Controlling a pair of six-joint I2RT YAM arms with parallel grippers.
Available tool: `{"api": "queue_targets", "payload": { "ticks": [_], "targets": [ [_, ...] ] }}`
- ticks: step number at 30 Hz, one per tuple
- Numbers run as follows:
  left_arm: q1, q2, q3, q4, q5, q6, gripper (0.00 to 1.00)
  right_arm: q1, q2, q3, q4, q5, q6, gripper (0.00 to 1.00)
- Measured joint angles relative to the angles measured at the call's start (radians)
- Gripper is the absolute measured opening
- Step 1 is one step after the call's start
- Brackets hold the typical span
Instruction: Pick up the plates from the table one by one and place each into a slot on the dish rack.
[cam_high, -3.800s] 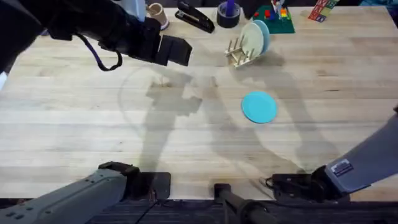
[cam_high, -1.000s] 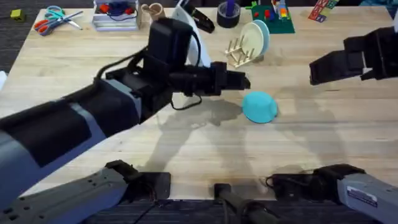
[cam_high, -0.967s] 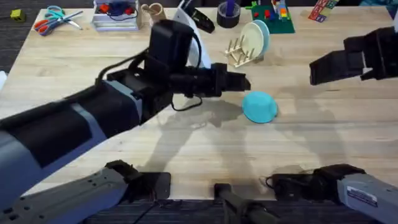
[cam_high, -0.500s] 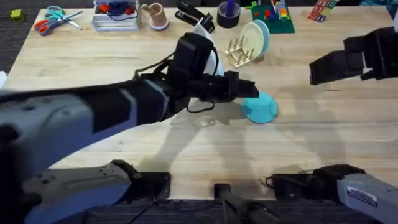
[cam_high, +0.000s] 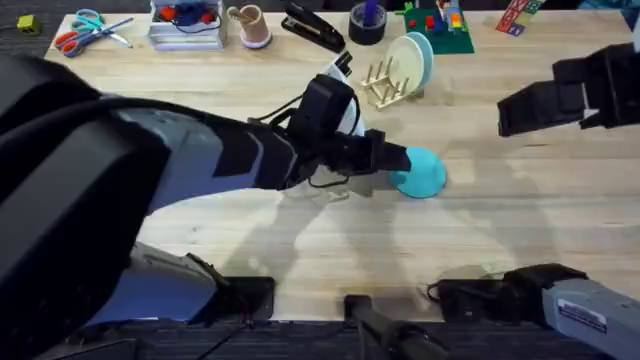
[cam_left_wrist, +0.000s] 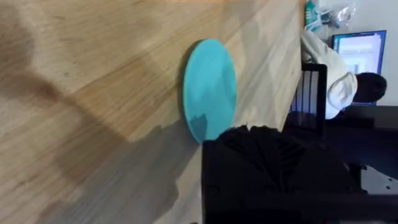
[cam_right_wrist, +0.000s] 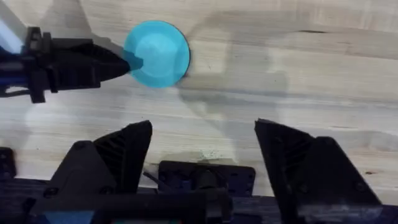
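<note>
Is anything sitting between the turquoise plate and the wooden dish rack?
Nothing visible does. Bare tabletop lies between the flat round turquoise plastic plate and the small wooden peg dish rack. The left gripper is at the plate's far-left edge, not across that path.

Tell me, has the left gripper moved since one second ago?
Yes. In the overhead view the left gripper has advanced rightward and slightly toward the near edge, staying at the turquoise plate's left edge.
</note>
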Motion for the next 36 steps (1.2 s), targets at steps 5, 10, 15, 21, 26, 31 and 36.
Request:
{"api": "queue_targets", "payload": {
  "ticks": [5, 10, 15, 21, 26, 31, 36],
  "targets": [
    [0.0, 0.018, 0.0, 0.006, 0.0, 0.0, 0.04, 0.0, 0.0, 0.0, 0.0, 0.0, 0.0, 0.995],
    [0.0, 0.023, 0.0, 0.032, 0.0, 0.0, 0.04, 0.0, 0.0, 0.0, 0.0, 0.0, 0.0, 0.995],
    [-0.003, 0.049, 0.0, 0.055, 0.0, -0.013, 0.04, 0.0, 0.0, 0.0, 0.0, 0.0, 0.0, 0.993],
    [-0.01, 0.092, 0.0, 0.098, 0.0, -0.034, 0.04, 0.0, 0.0, 0.0, 0.0, 0.0, 0.0, 0.994],
    [-0.01, 0.105, 0.0, 0.098, 0.0, -0.043, 0.04, 0.0, 0.0, 0.0, 0.0, 0.0, 0.0, 0.993],
    [-0.012, 0.14, 0.0, 0.099, 0.002, -0.049, 0.039, 0.0, 0.0, 0.0, 0.0, 0.0, 0.0, 0.994],
    [-0.013, 0.155, 0.001, 0.107, 0.008, -0.052, 0.039, 0.0, 0.0, 0.0, 0.0, 0.0, 0.0, 0.995]
  ]
}}
